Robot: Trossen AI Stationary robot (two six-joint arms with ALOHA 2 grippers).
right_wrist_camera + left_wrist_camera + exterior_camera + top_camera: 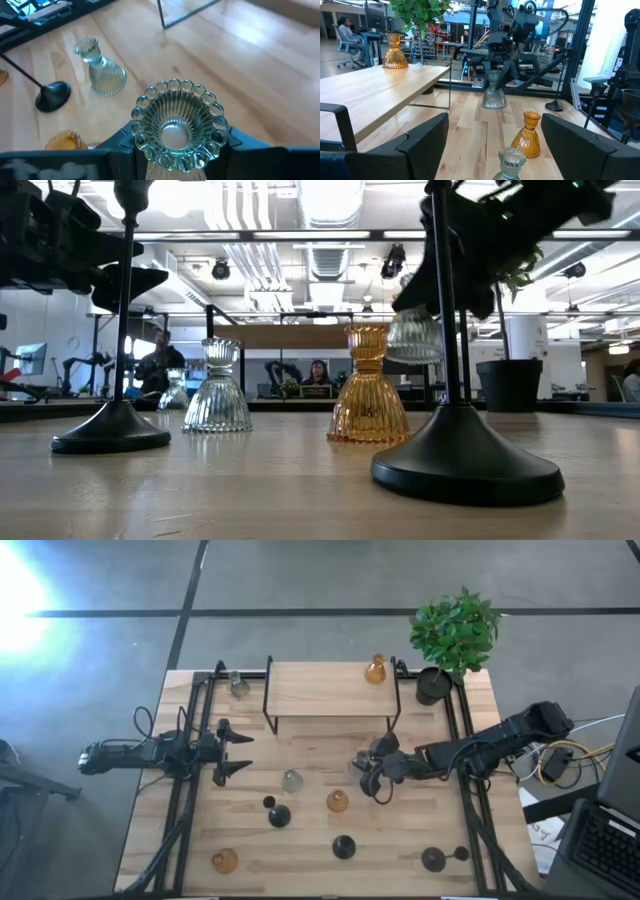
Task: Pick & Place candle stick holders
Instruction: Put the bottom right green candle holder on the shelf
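My right gripper (368,768) is shut on a clear-grey glass holder (361,761) near the table's middle, in front of the wooden shelf (330,688). The left wrist view shows this holder (493,94) upright. My left gripper (236,751) is open and empty at the table's left, pointing right. An amber holder (375,670) stands on the shelf. A clear holder (238,683) stands beside the shelf's left legs. On the near half of the table stand a clear holder (291,780), two amber ones (338,801) (225,861) and three black ones (279,813) (344,847) (433,859). My right gripper pinches the clear-grey holder's narrow upper part (493,76) between its two fingers (117,146), one on each side. The fingers come in at a slant, closer to sideways than straight down. The holder hangs upright, its flared beaded base (413,340) lifted clear of the table.
A black pot with a green plant (452,635) stands at the far right corner. The shelf's black metal legs (267,705) and the arms' black frame rails (190,740) border the working area. People sit in the room beyond the table (345,30).
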